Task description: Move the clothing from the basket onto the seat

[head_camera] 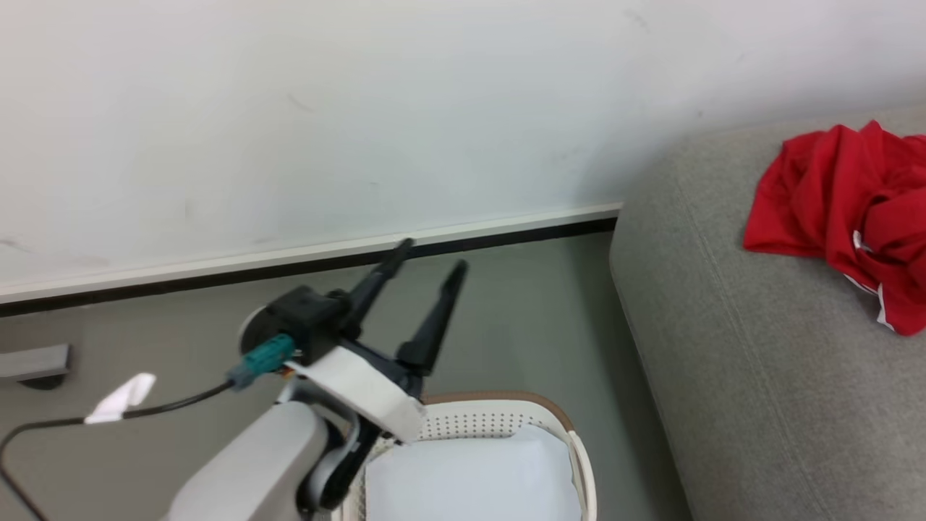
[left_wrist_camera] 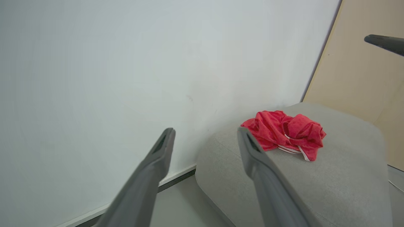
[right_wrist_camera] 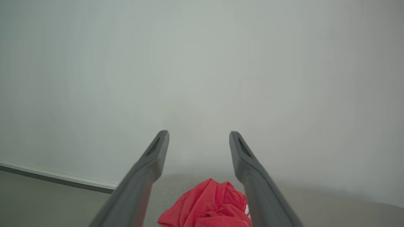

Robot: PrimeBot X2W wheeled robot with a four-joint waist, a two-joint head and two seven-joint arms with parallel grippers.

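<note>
Shapelessly crumpled clothing [left_wrist_camera: 284, 134] atop seat [left_wrist_camera: 341, 183]

Crumpled red clothing [head_camera: 832, 195] lies on the grey seat [head_camera: 759, 376], white basket [head_camera: 492, 423] apparently just beside.

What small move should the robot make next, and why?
Probably look further down into the basket: its visible part holds a white lining, no red, the clothing lies on the seat, and the left gripper and right gripper are open and empty.

Domestic-looking room: grey seat [head_camera: 759, 362], laundry basket [head_camera: 492, 423], plain white wall [head_camera: 362, 108].
</note>
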